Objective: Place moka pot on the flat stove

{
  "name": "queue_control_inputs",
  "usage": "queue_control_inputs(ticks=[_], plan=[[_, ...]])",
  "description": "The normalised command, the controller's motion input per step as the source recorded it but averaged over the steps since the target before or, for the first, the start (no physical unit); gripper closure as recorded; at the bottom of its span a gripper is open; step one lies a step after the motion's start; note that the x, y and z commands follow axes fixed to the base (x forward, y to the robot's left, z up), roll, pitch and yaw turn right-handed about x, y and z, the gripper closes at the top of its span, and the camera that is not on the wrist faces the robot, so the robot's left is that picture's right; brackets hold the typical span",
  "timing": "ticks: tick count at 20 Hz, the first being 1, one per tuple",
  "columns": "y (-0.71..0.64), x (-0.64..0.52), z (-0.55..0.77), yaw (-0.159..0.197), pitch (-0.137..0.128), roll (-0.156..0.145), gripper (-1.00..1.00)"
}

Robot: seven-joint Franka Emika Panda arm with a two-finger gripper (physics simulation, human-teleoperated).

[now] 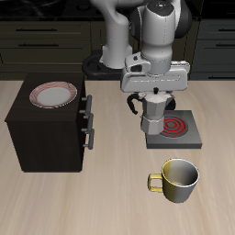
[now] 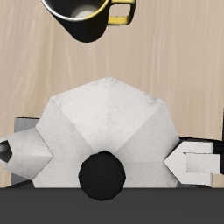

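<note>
The silver faceted moka pot [image 1: 153,117] is upright under my gripper [image 1: 153,99], over the edge of the flat stove [image 1: 181,136] that is nearest the cabinet. I cannot tell whether its base touches the grey plate. The stove's red spiral coil [image 1: 176,122] shows beside the pot. In the wrist view the pot's lid [image 2: 105,114] with its black knob [image 2: 101,173] fills the frame, and my gripper [image 2: 105,157] has one finger [image 2: 24,150] on each side of the pot, shut on it.
A yellowish-olive mug [image 1: 177,179] stands in front of the stove, nearer the table's front edge; it also shows in the wrist view [image 2: 87,13]. A dark brown cabinet [image 1: 48,138] with a plate [image 1: 52,94] on top stands beside the stove.
</note>
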Motion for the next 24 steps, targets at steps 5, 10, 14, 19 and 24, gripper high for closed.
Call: queue_control_inputs(ticks=[5,10,14,19,24], plan=[[0.18,-0.26,-0.21,0.042,-0.008,-0.019,1.0],[0.18,-0.28,-0.09,-0.002,-0.034,0.004,1.0],[0.22,-0.38,-0.05,-0.036,-0.035,0.045,1.0],[0.2,-0.31,-0.02,-0.014,-0.026,0.052,1.0],[0.2,-0.29,-0.12,0.002,-0.019,0.048,1.0]])
